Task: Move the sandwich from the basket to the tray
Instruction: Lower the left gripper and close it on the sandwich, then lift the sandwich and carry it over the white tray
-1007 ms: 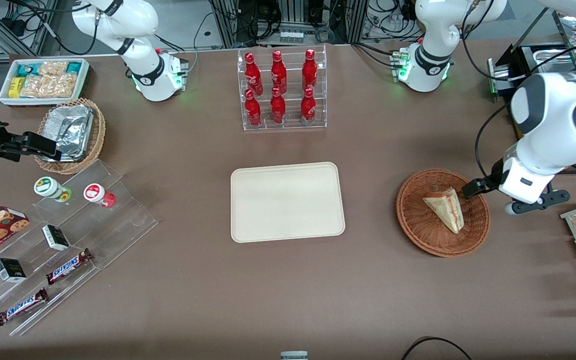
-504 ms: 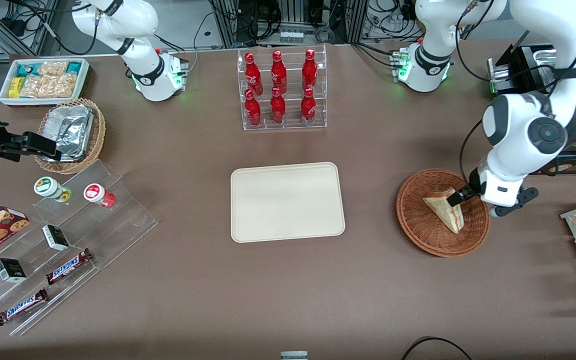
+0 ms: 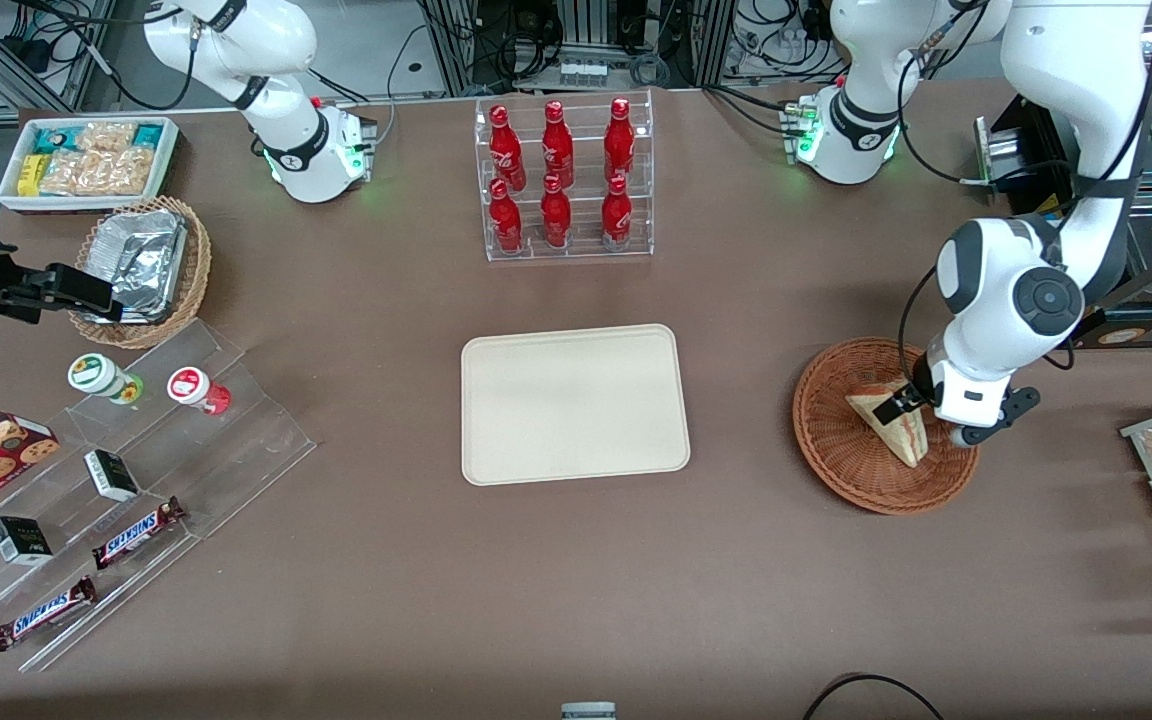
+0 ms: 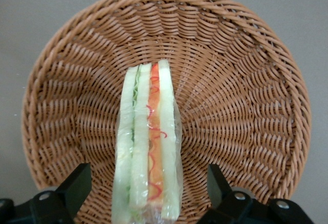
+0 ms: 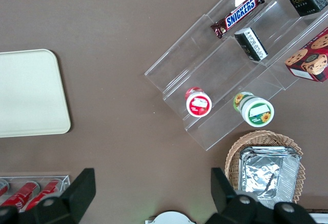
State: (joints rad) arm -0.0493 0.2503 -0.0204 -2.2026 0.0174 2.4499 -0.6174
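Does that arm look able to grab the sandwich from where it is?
Probably yes. The gripper is open over the basket, a finger on each side of the sandwich, with nothing in between.

Gripper [image 4: 146, 193] jaws over basket [image 4: 246, 106]; sandwich [image 4: 148, 147] end cut off.

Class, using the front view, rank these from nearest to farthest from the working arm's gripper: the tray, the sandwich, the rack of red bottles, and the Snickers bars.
The gripper is open, straddling the sandwich.
1. sandwich, in the basket, between the fingers.
2. tray, mid-table.
3. rack of red bottles, farther from the camera than the tray.
4. Snickers bars, toward the parked arm's end.
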